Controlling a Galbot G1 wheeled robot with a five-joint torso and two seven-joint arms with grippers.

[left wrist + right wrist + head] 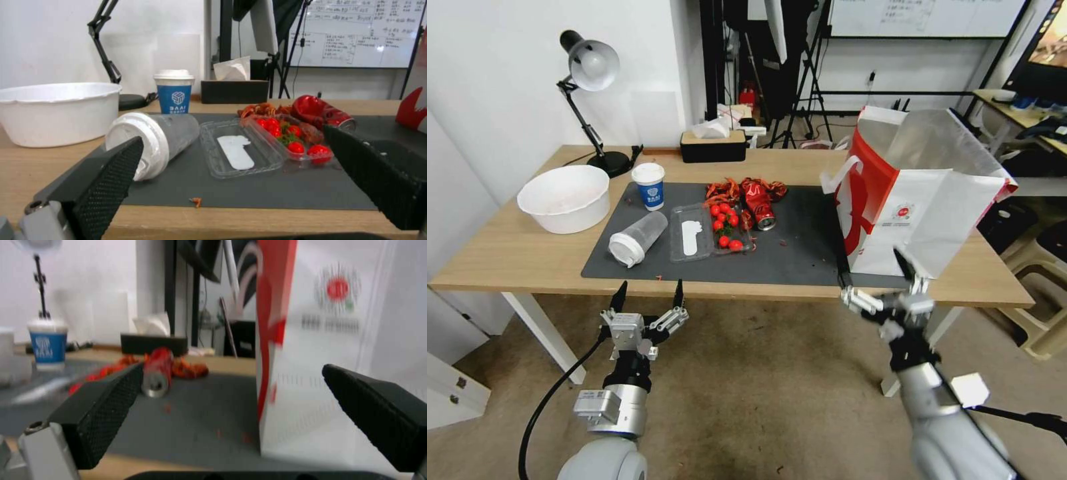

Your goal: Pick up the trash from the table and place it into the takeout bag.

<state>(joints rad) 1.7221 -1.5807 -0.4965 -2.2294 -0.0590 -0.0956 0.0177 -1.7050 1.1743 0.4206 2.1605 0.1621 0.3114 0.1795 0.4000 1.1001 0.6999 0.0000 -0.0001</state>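
Trash lies on the table and its dark mat. There is a pale round bowl at the left, a white blue-logo paper cup standing behind, and a clear white-lidded cup on its side. An open clear plastic box holds red tomatoes, and a crushed red can lies beside it. The takeout bag stands open at the right. My left gripper hangs open before the table's front edge, facing the lidded cup. My right gripper is open in front of the bag.
Red shell scraps lie behind the can. A black tissue box and a desk lamp stand along the back edge. White plastic stools sit on the floor right of the table. Bare floor lies under both arms.
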